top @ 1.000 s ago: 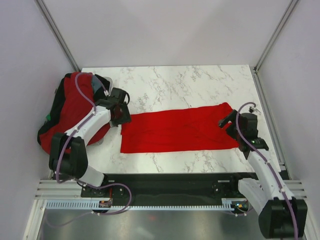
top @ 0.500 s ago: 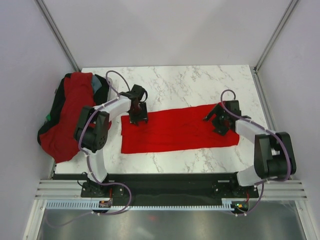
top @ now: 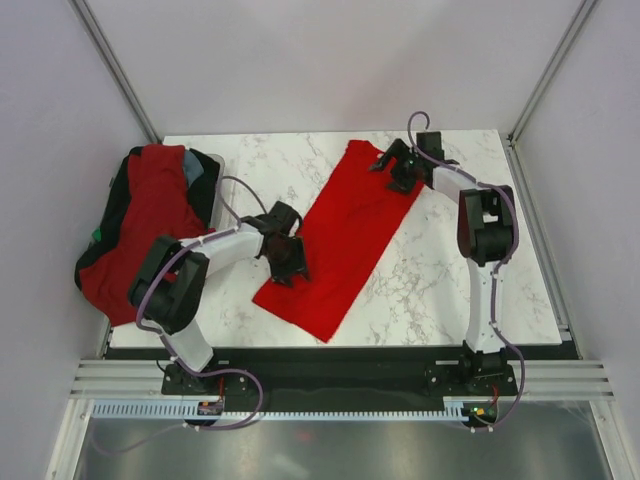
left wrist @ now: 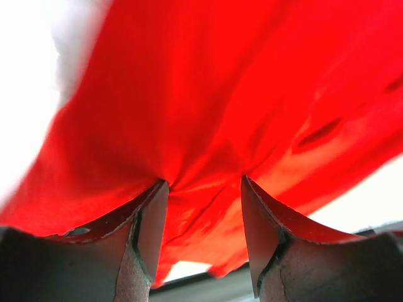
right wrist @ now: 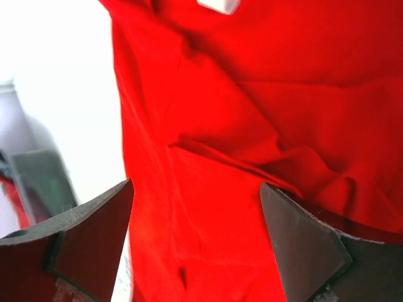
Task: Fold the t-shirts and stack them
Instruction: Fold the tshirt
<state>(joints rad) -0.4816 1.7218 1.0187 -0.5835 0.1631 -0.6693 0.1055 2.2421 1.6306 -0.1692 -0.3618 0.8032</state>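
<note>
Holding the left gripper part open at the near end of the red t-shirt (top: 345,235), likely to tug it flat, slantwise on the marble table (top: 450,290). Holding the right gripper (top: 398,172) wide open over the far end, gripping nothing

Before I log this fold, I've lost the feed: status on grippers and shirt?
Left gripper at red t-shirt near end, cloth bunched between fingers, grip unclear. Right gripper open at far end. Nothing blocking.
</note>
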